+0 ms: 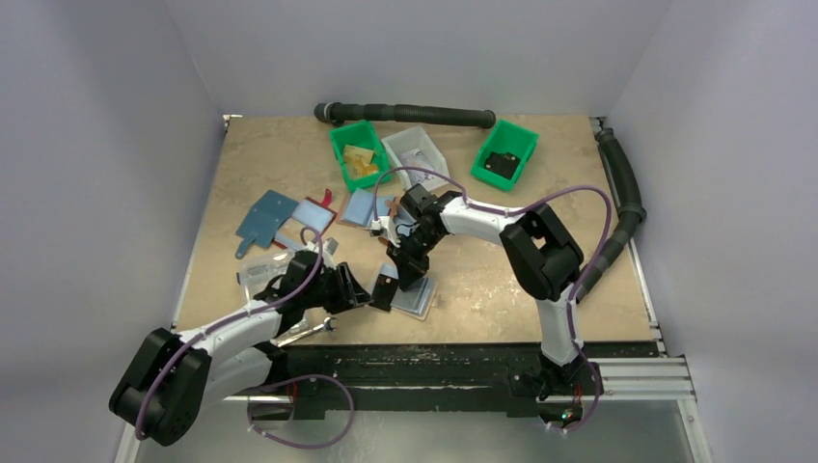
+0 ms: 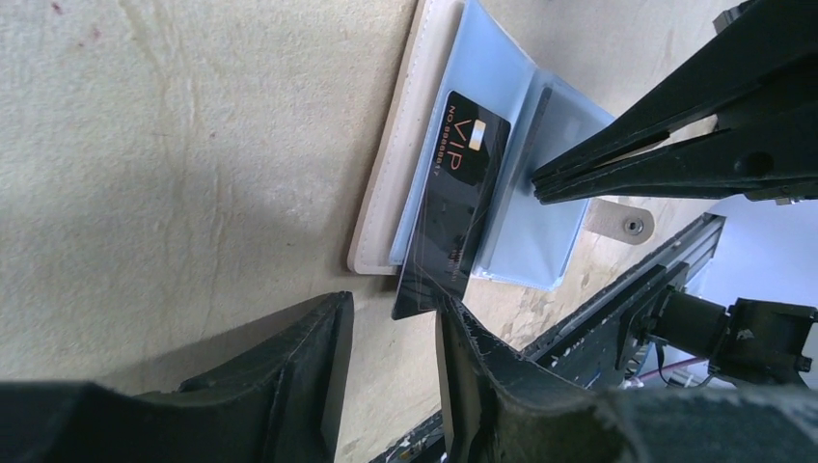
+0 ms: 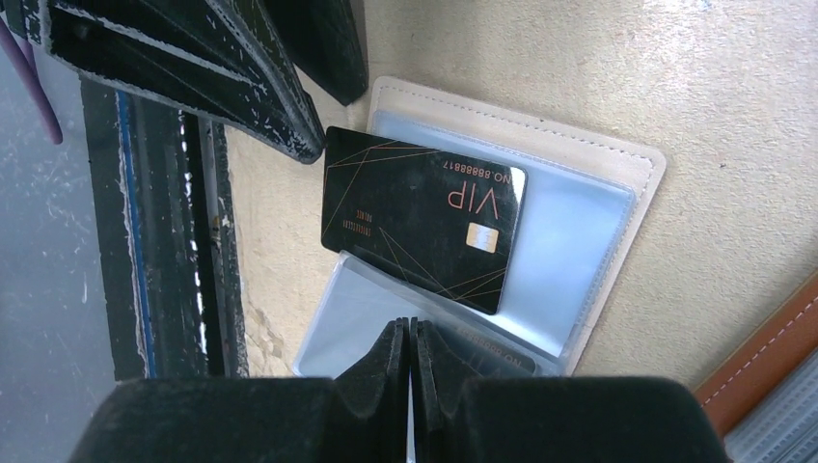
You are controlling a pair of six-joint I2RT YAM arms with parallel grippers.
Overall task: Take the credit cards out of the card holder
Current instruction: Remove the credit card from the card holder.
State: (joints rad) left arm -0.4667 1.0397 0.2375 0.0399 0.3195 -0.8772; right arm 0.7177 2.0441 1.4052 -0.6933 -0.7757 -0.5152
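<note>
Open card holder [image 2: 384, 183] by the table's [image 2: 174, 174] near edge, black VIP card [image 2: 453, 212] half out.

The holder lies flat, whitish stitched rim towards bare tabletop and its other side close to the black rail [image 3: 164, 241] along the table front; a brown wallet [image 3: 762, 347] edge sits near one corner. The card slants across the pale blue sleeves [image 3: 569, 241], one corner overhanging the rim. That corner lies in the gap of the left gripper [image 2: 391, 323], whose jaws stand apart with nothing clamped. The right gripper [image 3: 410, 328] is closed, fingertips together on a sleeve over a second, dim card [image 3: 487, 355].
</note>
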